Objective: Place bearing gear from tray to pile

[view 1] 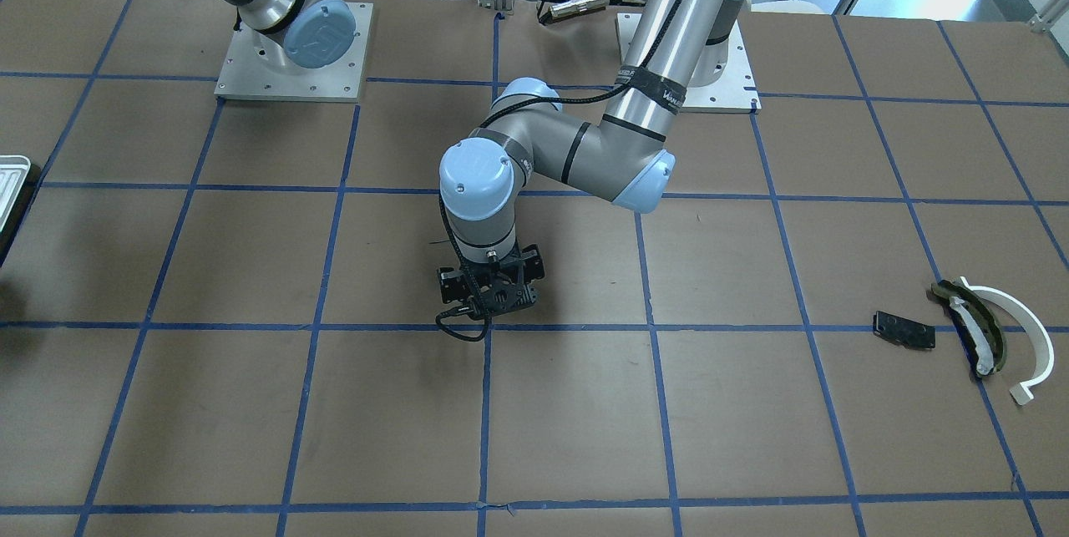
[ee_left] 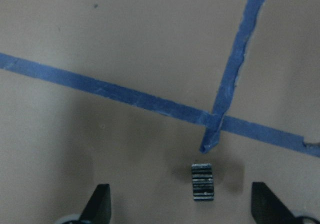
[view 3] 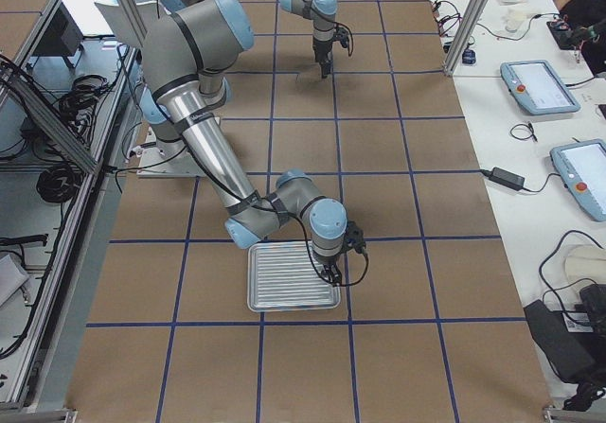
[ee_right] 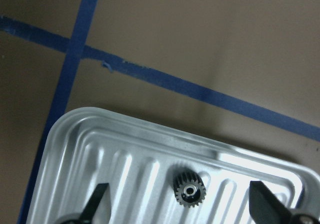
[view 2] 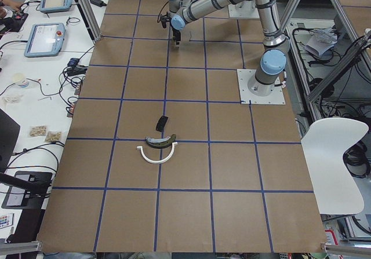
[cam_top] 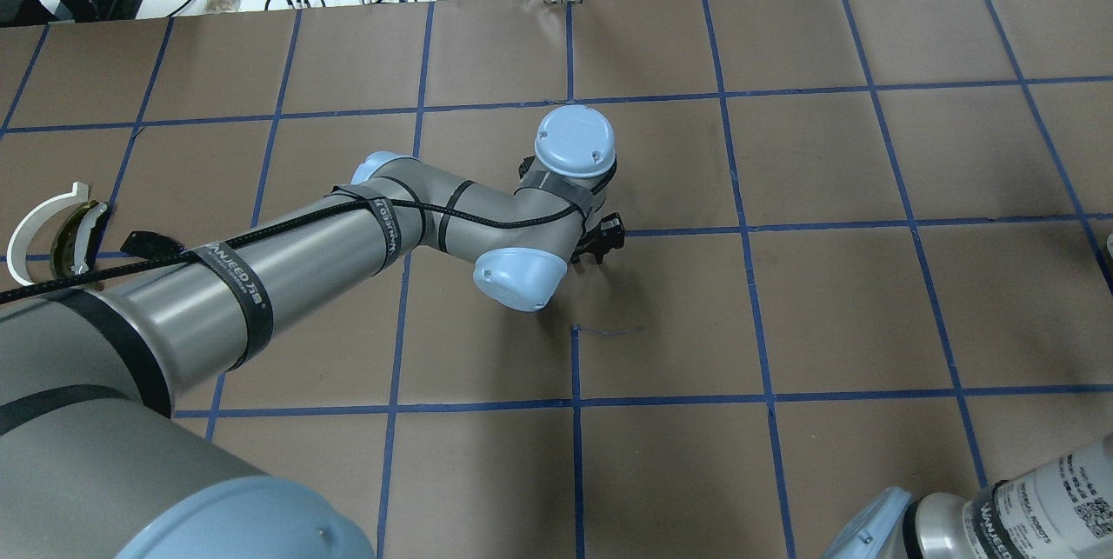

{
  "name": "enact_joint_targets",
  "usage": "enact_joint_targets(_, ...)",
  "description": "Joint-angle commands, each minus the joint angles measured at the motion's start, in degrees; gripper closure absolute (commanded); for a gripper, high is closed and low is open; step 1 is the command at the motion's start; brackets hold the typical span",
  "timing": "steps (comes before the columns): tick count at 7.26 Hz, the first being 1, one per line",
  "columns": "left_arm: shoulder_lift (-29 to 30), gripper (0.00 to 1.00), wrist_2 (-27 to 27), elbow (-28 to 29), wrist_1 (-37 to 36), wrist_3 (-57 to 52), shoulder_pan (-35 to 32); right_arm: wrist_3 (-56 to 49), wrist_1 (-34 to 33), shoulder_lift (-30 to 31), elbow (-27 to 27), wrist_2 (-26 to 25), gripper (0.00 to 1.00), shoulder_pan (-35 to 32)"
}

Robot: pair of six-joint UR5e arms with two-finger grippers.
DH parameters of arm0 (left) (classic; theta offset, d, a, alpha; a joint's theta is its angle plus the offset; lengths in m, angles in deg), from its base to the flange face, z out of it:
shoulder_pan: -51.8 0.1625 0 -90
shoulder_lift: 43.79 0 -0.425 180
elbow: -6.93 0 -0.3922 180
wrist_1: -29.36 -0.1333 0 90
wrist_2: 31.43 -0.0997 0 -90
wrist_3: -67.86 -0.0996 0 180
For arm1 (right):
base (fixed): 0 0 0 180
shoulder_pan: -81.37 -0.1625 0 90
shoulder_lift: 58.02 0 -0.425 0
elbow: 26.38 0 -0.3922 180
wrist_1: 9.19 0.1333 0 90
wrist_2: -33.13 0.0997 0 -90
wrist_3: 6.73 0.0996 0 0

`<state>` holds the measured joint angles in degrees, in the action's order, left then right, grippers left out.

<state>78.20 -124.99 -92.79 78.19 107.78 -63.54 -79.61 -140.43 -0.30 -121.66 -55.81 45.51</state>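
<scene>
From my end: right gripper (ee_right: pixel 181 207) spread wide over the tray (ee_right: pixel 125 154), bearing gear (ee_right: pixel 189 190) lying lower middle between its fingers (ee_right: pixel 98 205). Left gripper (ee_left: pixel 182 207) wide too, small ridged piece (ee_left: pixel 202 182) on tabletop (ee_left: pixel 125 43) below.

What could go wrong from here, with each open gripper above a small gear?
The loose gear under the left gripper seems to rest on its toothed edge on the table; a nudge may roll it. The tray gear sits in a groove of the tray near the rim; the right gripper may strike the ridges.
</scene>
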Motion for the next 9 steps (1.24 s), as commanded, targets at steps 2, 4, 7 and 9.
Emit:
enact_joint_targets(2, -0.96, 0.71, 0.04, -0.3, -1.02, -0.81, 0.3, 7.38, -0.07, -0.5, -0.16, -0.88, 0.08, 0.09)
enact_joint_targets(4, -0.61, 0.87, -0.05, -0.39, -1.11, -1.34, 0.3, 7.66, -0.07, -0.76, 0.01, -0.71, 0.25, 0.18)
enact_joint_targets(7, -5.59, 1.0, 0.48, 1.54, 4.47, -6.48, 2.04, 7.31, 0.01, -0.76, 0.19, -0.62, 0.9, 0.18)
enact_joint_targets(9, -11.23, 1.0, 0.05, 1.47, 12.93, -25.67, 12.62, 7.04, 0.01, -0.59, 0.19, -0.71, 1.0, 0.18)
